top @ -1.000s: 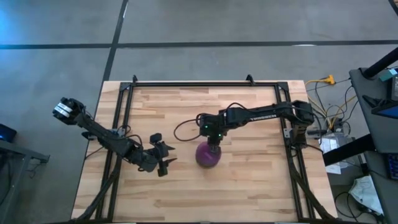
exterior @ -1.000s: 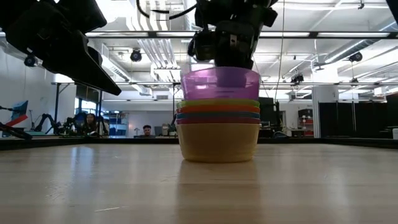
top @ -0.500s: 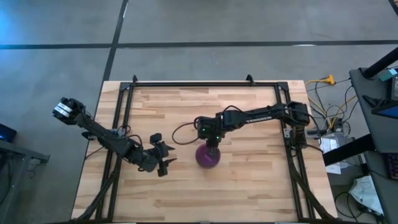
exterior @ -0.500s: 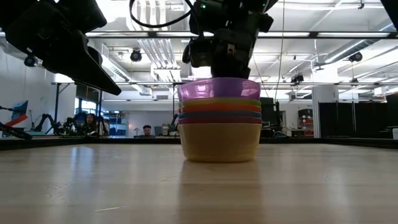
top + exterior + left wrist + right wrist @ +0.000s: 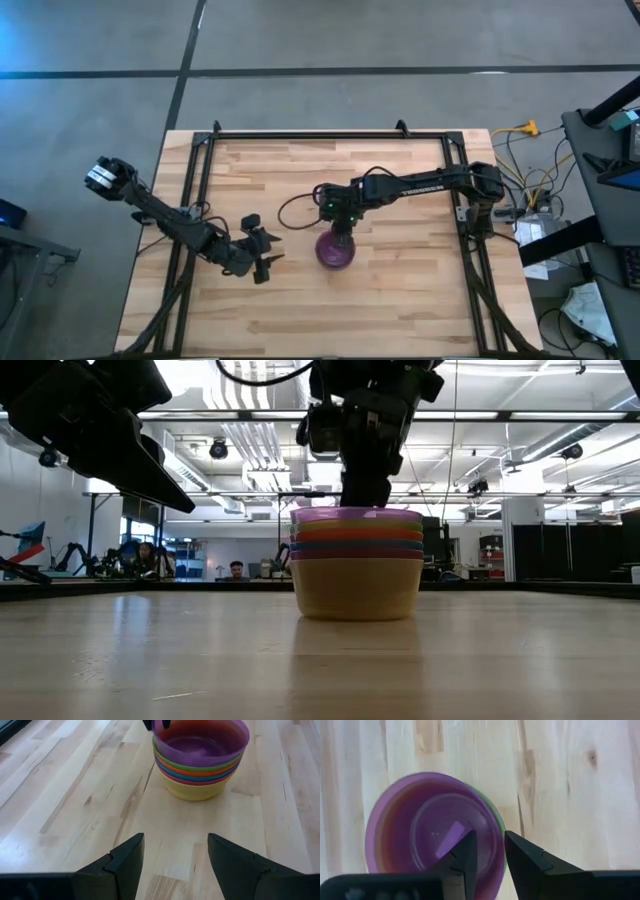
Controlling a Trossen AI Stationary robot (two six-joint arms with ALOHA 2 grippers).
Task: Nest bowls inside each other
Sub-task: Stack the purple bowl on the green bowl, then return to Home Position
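A stack of nested bowls (image 5: 335, 250) stands near the table's middle: yellow at the bottom (image 5: 357, 585), then magenta, blue, red and green rims, and the purple bowl (image 5: 430, 835) on top. My right gripper (image 5: 491, 857) is above the stack's far side, opening at the purple bowl's rim; it also shows in the low view (image 5: 365, 495). My left gripper (image 5: 265, 255) is open and empty, to the left of the stack, which shows ahead of it in the left wrist view (image 5: 200, 757). My right gripper is letting go of the purple bowl's rim (image 5: 499, 837) on its far side, one finger (image 5: 467, 855) inside the bowl and one outside. The fingers come from above, pointing down. The bowl sits level, nested deep in the stack, with only its rim above the green one.
A black metal frame (image 5: 200, 150) runs along the table's far, left and right sides. Bare wood lies around the stack. Desks with cables (image 5: 560, 190) stand beyond the right edge.
The purple bowl has gone down. A second ago the bowl stood high in the stack, then it tilted, and now it sits level and deep in the green bowl.
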